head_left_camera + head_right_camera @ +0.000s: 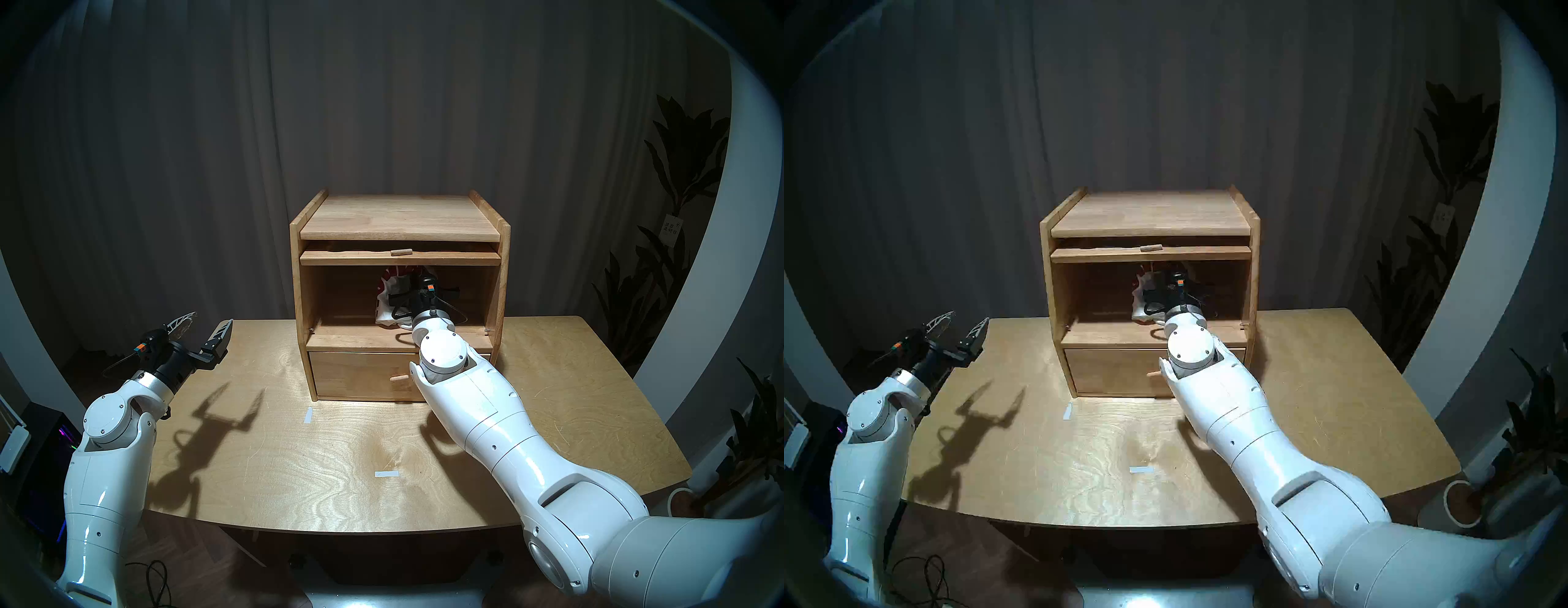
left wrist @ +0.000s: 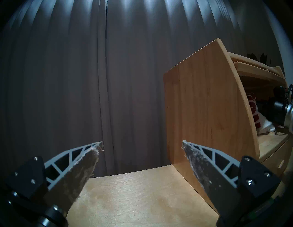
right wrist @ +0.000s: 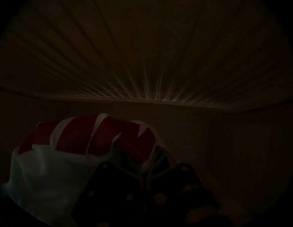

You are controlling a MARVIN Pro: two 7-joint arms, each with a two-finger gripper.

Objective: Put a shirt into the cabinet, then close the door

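Grey curtains back a wooden table [image 1: 263, 446] bearing the cabinet [image 1: 399, 220]. Inside its upper compartment, the shirt [image 1: 388, 288] bunches around the right gripper [image 3: 145, 160], jaws pinched together on cloth. Placing is underway; release and withdrawal seem next, then lowering the raised door [image 1: 399, 257]. Far left, the left gripper [image 1: 205, 329] hovers wide open.

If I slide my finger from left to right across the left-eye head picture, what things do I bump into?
The left gripper, open above the table → a strip of white tape → the cabinet, with the shirt inside → a leafy plant.
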